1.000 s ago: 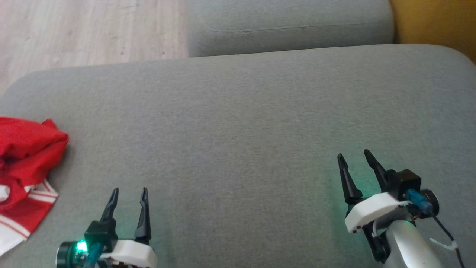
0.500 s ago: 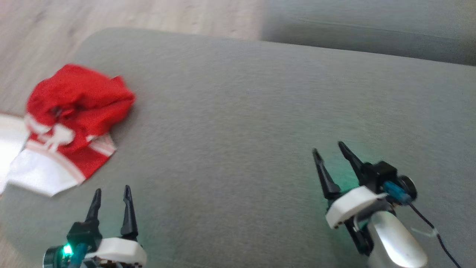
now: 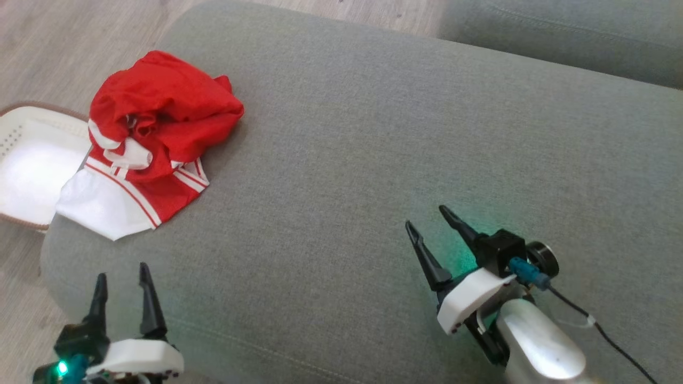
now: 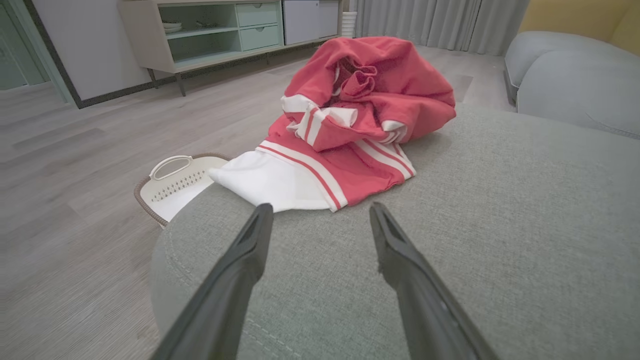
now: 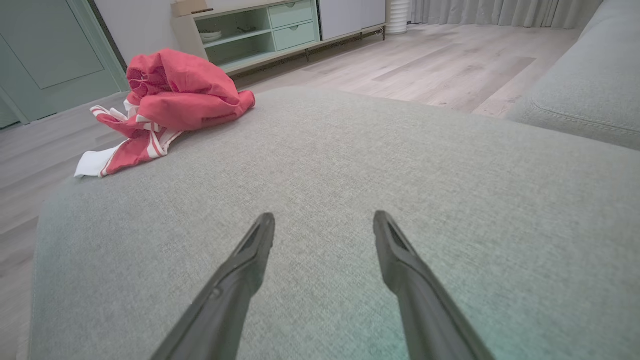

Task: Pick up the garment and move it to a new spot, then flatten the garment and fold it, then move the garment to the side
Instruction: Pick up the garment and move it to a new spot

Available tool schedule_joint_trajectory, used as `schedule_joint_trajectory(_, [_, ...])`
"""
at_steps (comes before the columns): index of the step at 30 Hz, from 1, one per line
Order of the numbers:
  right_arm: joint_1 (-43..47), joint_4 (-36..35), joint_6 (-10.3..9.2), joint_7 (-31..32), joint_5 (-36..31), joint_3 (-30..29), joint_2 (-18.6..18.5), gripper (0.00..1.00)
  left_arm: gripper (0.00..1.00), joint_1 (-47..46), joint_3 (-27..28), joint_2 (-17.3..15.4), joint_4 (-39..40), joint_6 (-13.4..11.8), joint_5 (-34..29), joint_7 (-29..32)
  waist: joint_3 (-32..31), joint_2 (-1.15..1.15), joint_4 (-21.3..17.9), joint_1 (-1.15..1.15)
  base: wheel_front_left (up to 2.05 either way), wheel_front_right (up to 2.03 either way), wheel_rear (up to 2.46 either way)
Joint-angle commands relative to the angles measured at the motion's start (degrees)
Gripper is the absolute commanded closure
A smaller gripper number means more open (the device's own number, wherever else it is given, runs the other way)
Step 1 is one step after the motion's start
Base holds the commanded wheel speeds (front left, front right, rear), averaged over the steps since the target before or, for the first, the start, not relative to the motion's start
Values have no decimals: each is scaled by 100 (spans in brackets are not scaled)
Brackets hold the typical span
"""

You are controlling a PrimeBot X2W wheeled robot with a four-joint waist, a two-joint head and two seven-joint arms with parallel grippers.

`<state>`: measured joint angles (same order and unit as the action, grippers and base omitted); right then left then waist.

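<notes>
The head camera is swinging toward the robot's left, so the crumpled red garment with white stripes and a white hem [image 3: 155,133] is now showing whole rather than clipped at the frame's edge; the garment itself is not shifting. It is lying bunched at the far left corner of the grey fabric sofa cushion [image 3: 373,160], beside a white perforated plastic basket [image 3: 26,170] on the floor. The pickup is probably coming next. The left gripper [image 3: 121,270] is hovering near the garment, aimed at it, fingers spread and empty. The right gripper [image 3: 426,216] is hovering well apart over bare cushion, fingers likewise spread and empty.
</notes>
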<state>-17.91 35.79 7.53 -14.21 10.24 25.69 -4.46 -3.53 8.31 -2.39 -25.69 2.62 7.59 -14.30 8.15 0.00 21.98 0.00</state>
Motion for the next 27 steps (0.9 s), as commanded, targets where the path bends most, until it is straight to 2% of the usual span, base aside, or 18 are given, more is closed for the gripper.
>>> schedule_joint_trajectory(1, [-255, -145, -4, -79, 72, 135, 1, 0, 0, -201, 282, -50, 206, 44, -2, -70, 42, 0, 35, 0, 0, 0, 0])
schedule_joint_trajectory(8, [-364, -200, -4, -79, 100, 203, -95, 0, 0, -714, 456, -127, 608, 210, -128, -70, 279, 0, 41, 0, 0, 0, 0])
schedule_joint_trajectory(14, [-591, -332, -4, -79, 116, 178, -199, 0, 0, -1767, 436, -662, 344, 379, -208, -70, 693, 0, -134, 0, 0, 0, 0])
schedule_joint_trajectory(18, [-758, -476, -4, -79, 83, 143, -295, 0, 0, -2408, 330, -1004, -72, 436, -206, -70, 964, 0, -369, 0, 0, 0, 0])
schedule_joint_trajectory(21, [-895, -665, -4, -79, 54, 200, -379, 0, 0, -2961, 188, -1357, -732, 466, -175, -70, 1242, 0, -616, 0, 0, 0, 0])
schedule_joint_trajectory(27, [-971, -957, -4, -79, 27, 93, -474, 0, 0, -3658, -42, -1787, -1824, 481, -98, -32, 1635, 0, -918, 0, 0, 0, 0])
